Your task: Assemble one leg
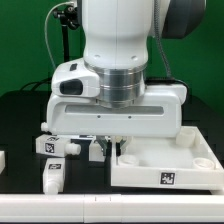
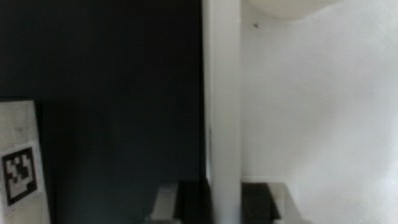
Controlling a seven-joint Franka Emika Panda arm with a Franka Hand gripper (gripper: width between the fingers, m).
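The white square tabletop [image 1: 150, 160] lies on the black table at the exterior view's right, a marker tag on its near face. My gripper [image 1: 108, 150] is down at its left edge. In the wrist view the tabletop [image 2: 320, 110] fills one side, and its thin edge runs straight between my two dark fingers [image 2: 183, 203]. The gripper [image 2: 222, 205] is shut on that edge. Two white legs with tags lie to the exterior view's left, one [image 1: 47, 146] beside the gripper and one [image 1: 52, 178] nearer the front.
Another white part [image 1: 3, 160] shows at the exterior view's far left edge. A white tagged piece [image 2: 18, 165] shows at the wrist view's side on the black table. A white strip [image 1: 110, 208] runs along the front. A black stand [image 1: 66, 40] rises behind.
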